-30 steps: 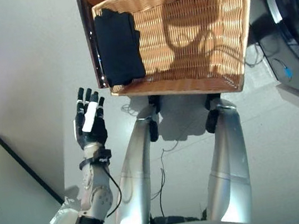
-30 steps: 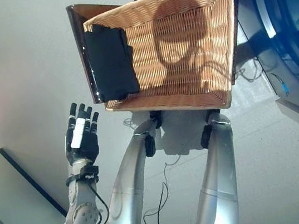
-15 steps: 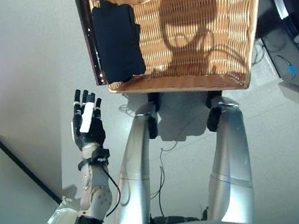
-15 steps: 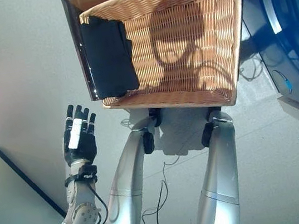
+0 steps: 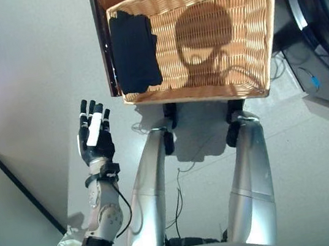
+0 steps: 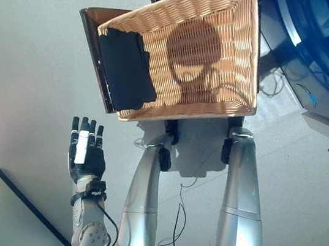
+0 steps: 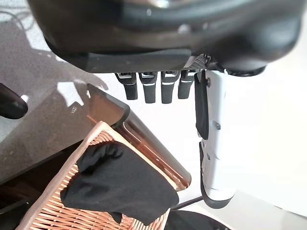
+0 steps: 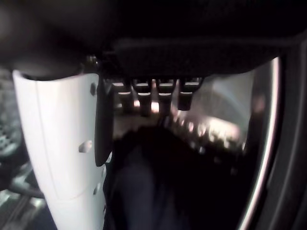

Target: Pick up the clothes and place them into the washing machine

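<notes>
Left hand [image 5: 96, 139] spread wide, at 7 o'clock from wicker basket [image 5: 218, 28] holding dark garment [image 5: 135, 53]; right hand [image 8: 57, 158] seemingly loose inside washing machine drum [image 8: 268, 143].

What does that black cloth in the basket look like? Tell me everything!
The black cloth is a dark, soft-looking garment, crumpled into a loose bundle with uneven edges. No print or pattern shows on it. It lies inside the woven wicker basket, pressed against the wall on the robot's left, and in the left wrist view its edge drapes over the rim. Nothing else is in the basket with it. The left hand is open beside the basket, not touching the cloth.
</notes>
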You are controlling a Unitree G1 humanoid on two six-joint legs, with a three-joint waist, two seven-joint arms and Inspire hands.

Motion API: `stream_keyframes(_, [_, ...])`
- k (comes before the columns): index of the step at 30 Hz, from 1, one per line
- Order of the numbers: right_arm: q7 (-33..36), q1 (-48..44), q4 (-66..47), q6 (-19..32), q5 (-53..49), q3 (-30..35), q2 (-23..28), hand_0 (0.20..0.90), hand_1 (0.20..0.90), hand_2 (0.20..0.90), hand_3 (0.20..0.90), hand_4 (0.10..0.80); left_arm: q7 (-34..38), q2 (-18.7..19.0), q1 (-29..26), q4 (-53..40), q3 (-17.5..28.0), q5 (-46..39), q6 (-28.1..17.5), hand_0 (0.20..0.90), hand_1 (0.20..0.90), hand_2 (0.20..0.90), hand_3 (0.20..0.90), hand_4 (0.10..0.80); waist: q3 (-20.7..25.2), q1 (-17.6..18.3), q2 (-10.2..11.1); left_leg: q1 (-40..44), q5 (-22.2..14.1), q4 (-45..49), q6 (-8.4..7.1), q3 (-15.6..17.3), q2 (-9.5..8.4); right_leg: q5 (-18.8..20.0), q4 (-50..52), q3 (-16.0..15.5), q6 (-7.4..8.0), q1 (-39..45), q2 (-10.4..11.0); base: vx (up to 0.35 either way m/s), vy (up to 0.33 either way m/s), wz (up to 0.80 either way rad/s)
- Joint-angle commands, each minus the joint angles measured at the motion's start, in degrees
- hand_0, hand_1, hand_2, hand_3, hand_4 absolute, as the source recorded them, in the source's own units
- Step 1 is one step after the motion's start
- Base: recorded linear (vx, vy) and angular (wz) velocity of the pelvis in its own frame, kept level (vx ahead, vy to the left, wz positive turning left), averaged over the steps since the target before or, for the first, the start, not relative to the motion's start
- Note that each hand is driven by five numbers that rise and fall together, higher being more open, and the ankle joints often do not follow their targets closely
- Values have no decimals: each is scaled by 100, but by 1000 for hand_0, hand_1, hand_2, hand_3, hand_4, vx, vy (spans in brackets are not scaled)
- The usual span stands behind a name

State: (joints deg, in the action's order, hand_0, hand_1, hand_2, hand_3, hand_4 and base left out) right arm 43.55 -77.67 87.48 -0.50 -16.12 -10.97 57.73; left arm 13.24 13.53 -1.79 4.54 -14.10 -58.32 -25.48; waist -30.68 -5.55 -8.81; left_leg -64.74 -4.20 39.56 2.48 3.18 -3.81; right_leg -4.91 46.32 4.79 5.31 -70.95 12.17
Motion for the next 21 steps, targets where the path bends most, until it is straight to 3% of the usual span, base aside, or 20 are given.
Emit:
stream_keyframes(1, [770, 196, -186, -33, 451, -504, 438, 900, 900, 900, 900, 800, 39, 204, 146, -269, 383, 68, -440, 900, 900, 900, 900, 800, 89, 51, -361, 309, 67, -808, -424, 77, 191, -695, 198, -228, -295, 308, -250, 0, 0, 0])
stream_keyframes(3, [862, 362, -361, -151, 872, -590, 338, 900, 900, 900, 900, 800, 16, 225, 123, -314, 357, 116, -449, 900, 900, 900, 900, 800, 89, 17, -368, 313, 259, -918, -368, 86, 191, -496, 57, -288, -292, 355, -219, -58, 16, 0])
stream_keyframes(5, [837, 573, -520, -139, 1000, -503, 220, 900, 900, 900, 900, 800, 4, 232, 133, -316, 381, 155, -474, 900, 900, 900, 900, 800, 89, 29, -339, 480, 107, -902, -399, 25, 145, -658, 78, -283, -242, 554, -205, 34, 22, 3])
stream_keyframes(12, [413, 898, -652, 27, 1214, -573, -170, 900, 900, 900, 900, 800, -95, 239, 73, -321, 405, 127, -560, 900, 900, 900, 900, 800, 91, -77, -278, 549, 64, -760, -362, -9, 82, -667, 118, -343, -225, 714, -118, -17, 24, 3])
stream_keyframes(21, [418, 1055, -802, 63, 1666, -651, -740, 900, 900, 900, 900, 800, -137, 167, 72, -298, 428, 49, -580, 900, 900, 900, 900, 800, 91, -164, -249, 702, 21, -679, -287, 22, 50, -627, 74, -373, -203, 966, -100, -5, 42, 2])
